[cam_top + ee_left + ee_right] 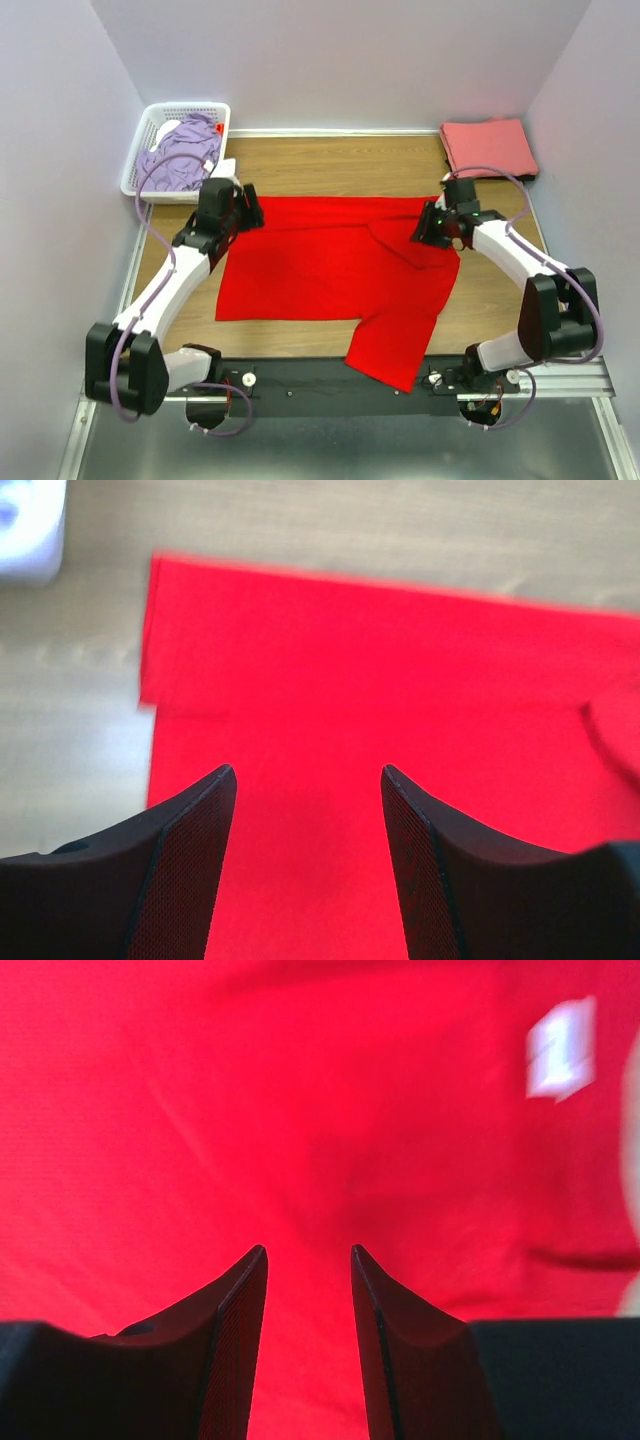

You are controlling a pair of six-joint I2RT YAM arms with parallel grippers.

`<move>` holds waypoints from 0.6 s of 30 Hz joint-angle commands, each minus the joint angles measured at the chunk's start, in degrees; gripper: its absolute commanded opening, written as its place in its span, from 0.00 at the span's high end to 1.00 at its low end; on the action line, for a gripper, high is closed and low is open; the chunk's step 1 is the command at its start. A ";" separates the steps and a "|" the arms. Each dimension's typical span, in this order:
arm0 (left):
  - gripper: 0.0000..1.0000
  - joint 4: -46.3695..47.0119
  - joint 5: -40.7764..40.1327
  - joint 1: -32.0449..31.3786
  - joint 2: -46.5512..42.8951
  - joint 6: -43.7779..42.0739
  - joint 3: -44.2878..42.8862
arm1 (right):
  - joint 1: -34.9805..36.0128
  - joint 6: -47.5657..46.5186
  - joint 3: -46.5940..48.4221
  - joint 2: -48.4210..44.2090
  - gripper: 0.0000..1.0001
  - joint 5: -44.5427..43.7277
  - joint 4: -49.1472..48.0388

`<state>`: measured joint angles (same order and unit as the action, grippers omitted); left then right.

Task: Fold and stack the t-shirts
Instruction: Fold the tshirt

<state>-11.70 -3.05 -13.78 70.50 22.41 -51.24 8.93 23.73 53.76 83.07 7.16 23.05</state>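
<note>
The red shirt (320, 270) lies spread across the middle of the table (330, 160), one end running over the near edge. In the far left corner sits a white basket (185, 106) with the lavender shirt (180, 155) heaped in it. In the far right corner the pink shirt (488, 146) lies folded. Both are apart from the red one.

The left gripper (250, 212) hangs over the red shirt's far left corner, near the basket. The right gripper (424, 230) is over its far right part, beside a fold.

From above, the jaws are hard to read, but the wrist views settle it. The left fingers (190, 860) stand wide apart and the right fingers (230, 1340) narrowly apart, each pair with only red cloth below and none of it pinched. Only the right wrist view shows a white tag (560, 1048). The left one catches a blurred corner of the basket.
</note>
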 commanded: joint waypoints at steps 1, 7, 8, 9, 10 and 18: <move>0.32 0.36 -3.01 -0.11 -6.33 -2.55 6.23 | 3.99 -2.36 -1.46 3.15 0.54 -3.46 5.60; 0.32 3.61 -3.28 -0.19 -10.38 -3.17 12.30 | 8.29 -3.34 0.29 8.07 0.54 -6.28 6.48; 0.32 4.75 -3.28 -0.19 -10.21 -3.08 13.09 | 9.34 -3.25 0.73 8.60 0.54 -6.63 6.66; 0.32 5.02 -3.80 -0.19 -9.95 -3.08 12.84 | 9.79 -3.25 1.00 9.56 0.54 -6.89 6.83; 0.32 5.02 -4.15 -0.19 -9.16 -3.17 12.40 | 10.66 -3.16 1.17 10.00 0.54 -8.72 6.92; 0.33 5.29 -6.18 -0.19 -7.48 -4.40 11.25 | 12.43 -2.19 2.14 10.71 0.65 -18.13 8.68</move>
<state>-8.19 -7.07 -13.78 63.13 19.14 -38.98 20.86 21.37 54.50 93.73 -3.51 29.71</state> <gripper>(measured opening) 0.675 0.379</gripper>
